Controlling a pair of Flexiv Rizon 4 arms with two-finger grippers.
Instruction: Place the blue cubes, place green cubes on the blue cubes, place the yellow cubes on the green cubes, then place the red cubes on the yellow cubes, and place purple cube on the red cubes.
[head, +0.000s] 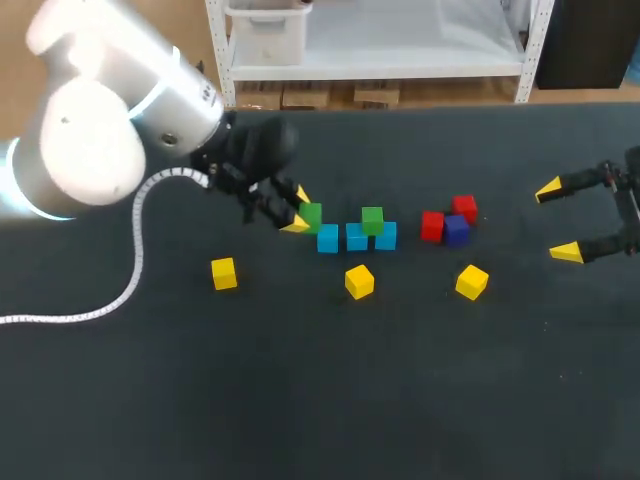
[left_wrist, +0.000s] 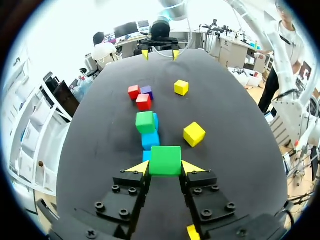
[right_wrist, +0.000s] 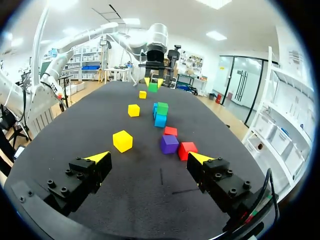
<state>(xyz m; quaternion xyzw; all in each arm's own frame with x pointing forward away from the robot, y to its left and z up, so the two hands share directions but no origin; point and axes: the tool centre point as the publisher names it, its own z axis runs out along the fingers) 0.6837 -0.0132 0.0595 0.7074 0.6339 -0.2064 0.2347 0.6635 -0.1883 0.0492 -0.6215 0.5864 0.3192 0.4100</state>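
The left gripper (left_wrist: 165, 168) is clamped on a small green cube (left_wrist: 165, 159), one yellow fingertip pressed to each side of it. Below and ahead of those fingers lies the nearest blue cube (left_wrist: 146, 156). It begins a row of three that runs straight away from the gripper over the dark table (left_wrist: 100, 150). The held cube does not rest on this blue cube but hangs clear above it. Next ahead is the middle blue cube (left_wrist: 150, 140). Beyond that is the far blue cube (left_wrist: 155, 121), and a second green cube (left_wrist: 145, 122) rests across these two.

Further ahead of the left gripper, two red cubes (left_wrist: 143, 101) and a purple cube (left_wrist: 147, 91) sit bunched together. Three yellow cubes (head: 359, 281) lie apart from one another on the table, none of them stacked.

The right gripper (head: 557, 221) hangs well beyond the red and purple cluster. Its fingers are spread wide with nothing between them.
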